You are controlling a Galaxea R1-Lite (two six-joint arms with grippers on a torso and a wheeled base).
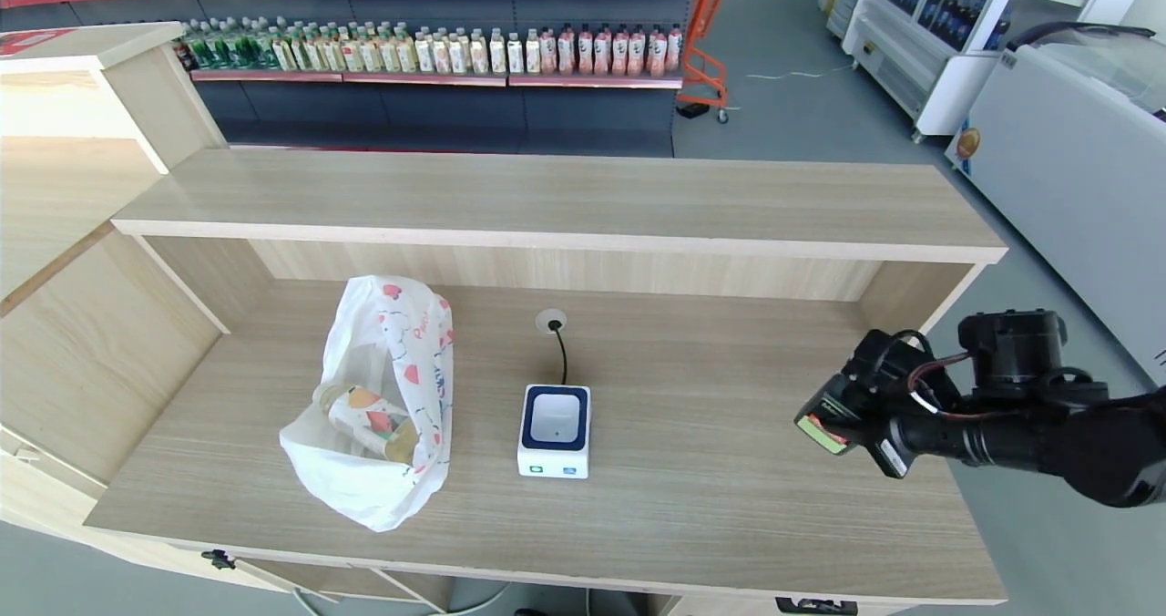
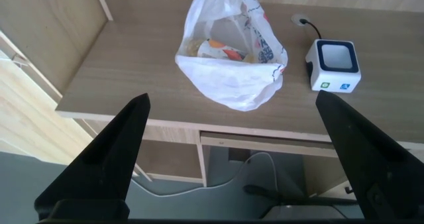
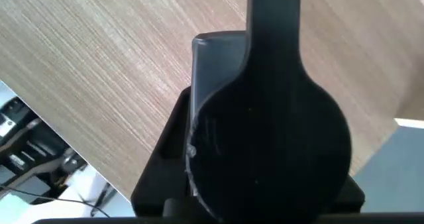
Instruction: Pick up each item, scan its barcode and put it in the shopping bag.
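Note:
A white shopping bag [image 1: 383,479] with a printed pattern lies open on the wooden counter [image 1: 729,470], left of centre. Inside it rests a bottle [image 1: 369,420] with a colourful label. The same bag [image 2: 232,85] and bottle [image 2: 222,50] show in the left wrist view. The white scanner [image 1: 554,429] with its dark-framed window stands mid-counter, just right of the bag. My left gripper [image 2: 232,95] hangs open and empty, back from the counter's front edge. My right gripper [image 1: 824,425] hovers over the counter's right end, closed on a dark handheld object with a green and red end.
A raised ledge [image 1: 565,201] runs along the back of the counter, and side panels close both ends. The scanner's cable [image 1: 560,352] leads to a hole in the counter. Shelves of bottles stand behind, and freezers [image 1: 1066,160] stand on the right.

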